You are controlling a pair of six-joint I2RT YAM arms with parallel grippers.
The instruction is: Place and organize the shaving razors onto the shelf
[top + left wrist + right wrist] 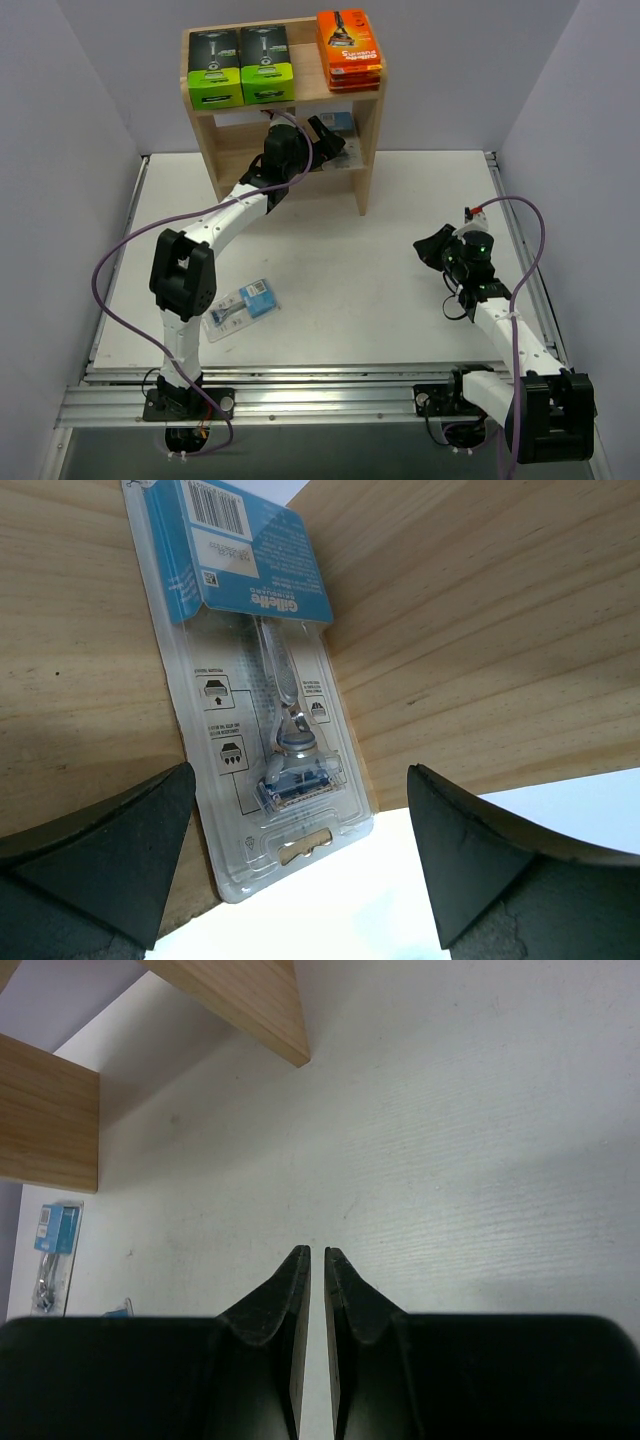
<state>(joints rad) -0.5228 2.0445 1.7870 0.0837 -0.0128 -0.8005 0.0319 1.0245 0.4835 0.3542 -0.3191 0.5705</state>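
Top external view is showing the left gripper (330, 138) reaching wide open and empty into the shelf (372, 150), below its top, facing a blister pack (265, 700) resting against the wood. Green boxes (240, 68) and orange boxes (350, 48) are sitting on top. A second pack (240, 305) is lying near the bench's (380, 260) front-left corner, and the right gripper (430, 248), nearly shut and empty, is hovering by the right edge.

This looks like a robotics lab cell to me. I am bolted to an aluminium rail (320, 402) at the edge of a bare white table (380, 300). Plain pale walls (60, 120) box me in and purple cables (96, 283) loop loose. A small wooden shelf (370, 160) holds retail razor packs (350, 50).
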